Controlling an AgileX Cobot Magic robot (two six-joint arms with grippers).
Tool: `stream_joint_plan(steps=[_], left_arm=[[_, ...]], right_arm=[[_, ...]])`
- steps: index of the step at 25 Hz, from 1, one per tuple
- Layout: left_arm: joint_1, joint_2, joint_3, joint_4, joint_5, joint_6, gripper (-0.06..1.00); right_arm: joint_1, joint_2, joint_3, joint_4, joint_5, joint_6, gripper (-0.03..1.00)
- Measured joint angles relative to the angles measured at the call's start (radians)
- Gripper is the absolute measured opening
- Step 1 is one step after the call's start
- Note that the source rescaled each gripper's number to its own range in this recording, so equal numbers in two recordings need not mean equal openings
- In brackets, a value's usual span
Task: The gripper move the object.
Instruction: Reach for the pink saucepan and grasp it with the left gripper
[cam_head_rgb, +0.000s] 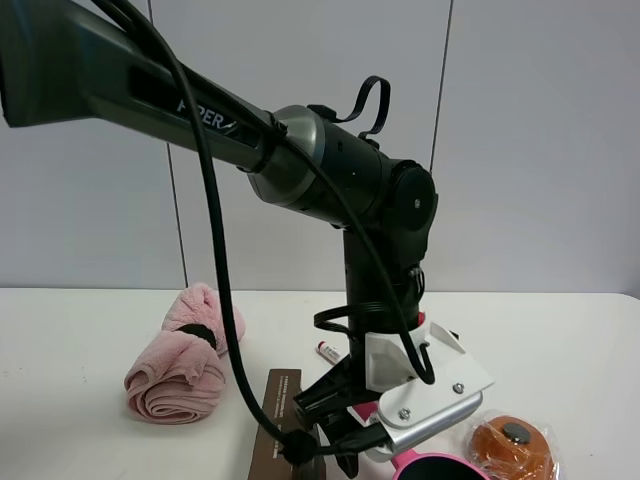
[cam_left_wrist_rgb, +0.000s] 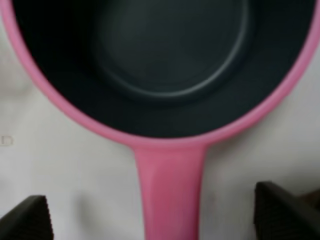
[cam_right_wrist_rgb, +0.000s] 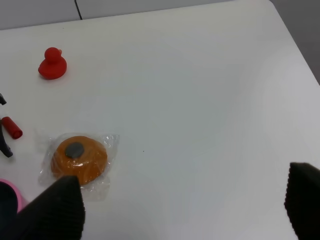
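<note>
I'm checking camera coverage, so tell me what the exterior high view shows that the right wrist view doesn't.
Only the exterior high view: the rolled pink towel, the brown box and the left arm bent down over the table. Only the right wrist view: the whole red duck and the open right pincer. Both: the pink saucepan, the red-capped marker, the plastic-wrapped orange item and the white table.

Our left arm (cam_head_rgb: 300, 160) bent steeply down at the wrist, our left gripper (cam_left_wrist_rgb: 152, 205) hanging with fingers (cam_left_wrist_rgb: 277, 212) spread wide. Our right gripper (cam_right_wrist_rgb: 180, 205) hovered, likewise open.
</note>
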Motion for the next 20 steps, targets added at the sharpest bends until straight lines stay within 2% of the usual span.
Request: stream_joint_plan(steps=[5, 14, 17, 20], left_arm=[[0.000, 0.000, 0.001, -0.012, 0.000, 0.000, 0.82], [0.000, 0.031, 0.001, -0.015, 0.007, 0.000, 0.80], [0.000, 0.031, 0.001, -0.015, 0.008, 0.000, 0.68], [0.000, 0.034, 0.001, -0.015, 0.012, 0.000, 0.47]], right_arm=[[0.000, 0.000, 0.000, 0.000, 0.000, 0.000, 1.00], [0.000, 0.000, 0.000, 0.000, 0.000, 0.000, 1.00], [0.000, 0.000, 0.000, 0.000, 0.000, 0.000, 1.00], [0.000, 0.000, 0.000, 0.000, 0.000, 0.000, 1.00]])
